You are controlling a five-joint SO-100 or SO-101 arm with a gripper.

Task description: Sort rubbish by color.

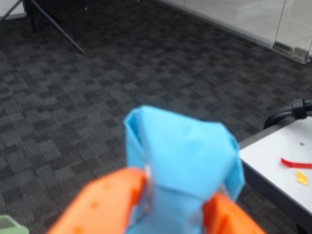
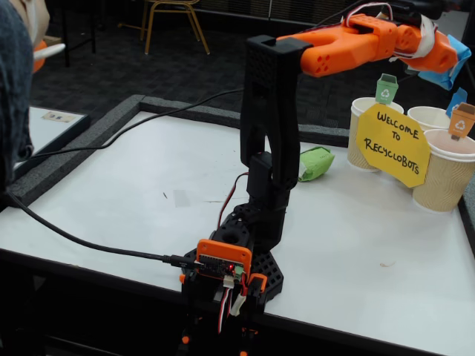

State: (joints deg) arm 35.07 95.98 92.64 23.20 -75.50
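My gripper (image 1: 176, 201) is shut on a crumpled blue paper wad (image 1: 183, 153), which bulges up between the two orange fingers (image 1: 105, 204). In the fixed view the arm reaches high to the right, and the gripper (image 2: 444, 61) holds the blue wad (image 2: 450, 74) in the air above the paper cups. A green wad (image 2: 315, 163) lies on the white table (image 2: 133, 200) behind the arm's upright link, left of the cups.
Three beige cups stand at the table's right: one with a green tag (image 2: 367, 126), one behind (image 2: 430, 116), one with an orange tag (image 2: 447, 174). A yellow sign (image 2: 392, 144) leans on them. A black cable (image 2: 89, 241) crosses the left side. Dark carpet (image 1: 97, 87) lies beyond the edge.
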